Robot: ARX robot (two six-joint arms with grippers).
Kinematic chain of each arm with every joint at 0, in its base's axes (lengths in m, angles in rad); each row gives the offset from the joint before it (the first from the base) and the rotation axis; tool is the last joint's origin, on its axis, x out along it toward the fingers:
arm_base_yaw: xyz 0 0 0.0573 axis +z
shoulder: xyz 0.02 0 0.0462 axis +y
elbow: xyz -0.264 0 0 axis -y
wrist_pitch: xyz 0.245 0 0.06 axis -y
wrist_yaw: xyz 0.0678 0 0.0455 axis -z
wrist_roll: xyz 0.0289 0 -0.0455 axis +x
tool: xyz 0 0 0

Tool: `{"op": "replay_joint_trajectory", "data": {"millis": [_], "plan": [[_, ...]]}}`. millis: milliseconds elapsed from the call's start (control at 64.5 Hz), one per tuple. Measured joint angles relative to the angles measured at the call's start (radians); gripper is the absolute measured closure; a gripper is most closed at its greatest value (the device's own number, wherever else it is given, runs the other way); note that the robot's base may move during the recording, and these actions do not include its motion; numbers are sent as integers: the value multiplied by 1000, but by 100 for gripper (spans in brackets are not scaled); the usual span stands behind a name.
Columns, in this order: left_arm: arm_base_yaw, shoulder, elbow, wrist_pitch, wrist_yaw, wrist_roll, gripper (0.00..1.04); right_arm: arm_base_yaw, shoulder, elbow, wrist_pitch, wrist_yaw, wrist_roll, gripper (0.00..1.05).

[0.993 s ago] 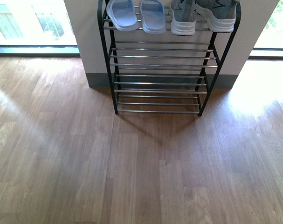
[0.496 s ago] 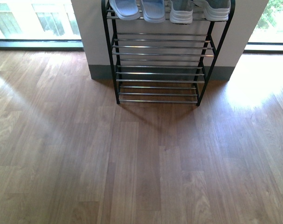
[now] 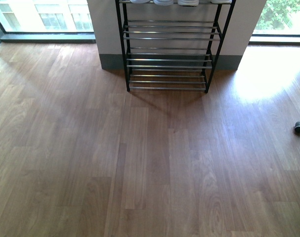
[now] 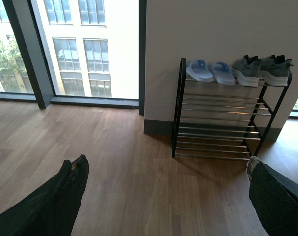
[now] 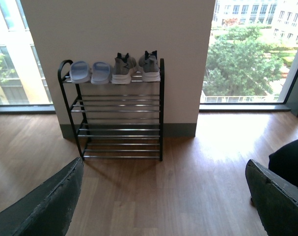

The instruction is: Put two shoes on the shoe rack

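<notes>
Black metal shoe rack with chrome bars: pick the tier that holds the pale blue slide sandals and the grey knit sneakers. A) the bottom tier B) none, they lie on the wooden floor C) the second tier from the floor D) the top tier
D: in the right wrist view the pale blue slide sandals and the grey knit sneakers sit side by side on the top tier of the black metal shoe rack, whose lower tiers hold nothing.

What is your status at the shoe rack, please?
Left gripper open, right gripper open, both empty. Sandals and sneakers sit on the rack's top tier. Nothing lies between robot and rack.
</notes>
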Motion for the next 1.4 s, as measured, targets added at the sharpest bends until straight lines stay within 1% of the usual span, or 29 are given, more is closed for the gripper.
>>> {"op": "replay_joint_trajectory", "data": {"millis": [1396], "plan": [[0, 0, 0, 0, 0, 0, 9, 0, -1, 0, 0, 0, 0, 9]]}}
